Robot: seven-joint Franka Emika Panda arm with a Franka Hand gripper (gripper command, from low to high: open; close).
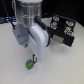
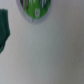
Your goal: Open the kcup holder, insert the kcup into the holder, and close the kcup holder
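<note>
One gripper hangs short of the kcup, not yet directly over it; jaw spacing cannot be told at this resolution. Kcup, green with pale specks, sits on the white table, also visible at the frame edge in the wrist view. Kcup holder, black with grey panels, stands well apart toward the exterior view's right.

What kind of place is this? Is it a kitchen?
Probably not a kitchen; it looks more like a robot test bench. A white robot arm hangs over a plain white tabletop that holds only a tiny green round pod and a black boxy holder with grey panels.
</note>
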